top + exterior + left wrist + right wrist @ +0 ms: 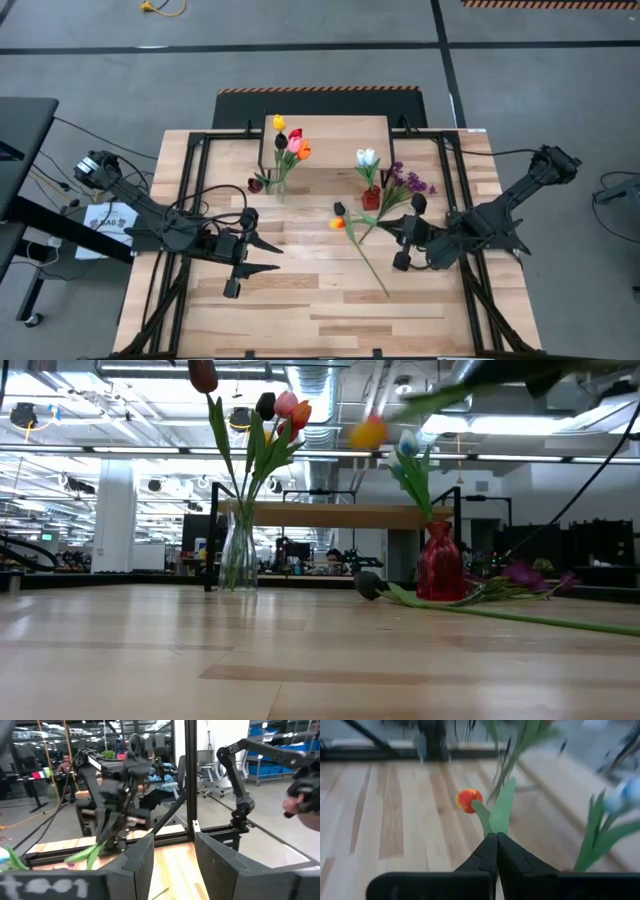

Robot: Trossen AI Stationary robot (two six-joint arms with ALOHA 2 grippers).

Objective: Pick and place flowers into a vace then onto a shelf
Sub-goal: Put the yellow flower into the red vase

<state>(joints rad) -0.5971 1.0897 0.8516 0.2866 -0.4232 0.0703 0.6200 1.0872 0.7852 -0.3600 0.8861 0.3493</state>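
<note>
Table (300,310): wood-plank top, carrying everything below.

Shelf (340,128): small light-wood board on thin black legs, standing at the middle of the table's far edge.

Left gripper (262,255): hovering over the left half of the table, fingers part-way apart and holding nothing.

Right gripper (392,234): reaching in over the right half of the table, fingers clenched tight on the green stem of a tulip.

Clear glass vase (238,555): standing just in front of the shelf's left end, carrying yellow, pink, orange and dark tulips (291,142) on long green stems with slim leaves.

Red vase (440,563): standing in front of the shelf's right end, carrying pale blue-white tulips (367,157).

Held tulip (468,800): orange-red head with a yellow tinge, broad green leaves, lifted clear of the table near its centre.

Loose flowers: a long green stem (372,266) lying aslant toward the near edge; purple sprigs (411,182) lying just right of the red vase.
</note>
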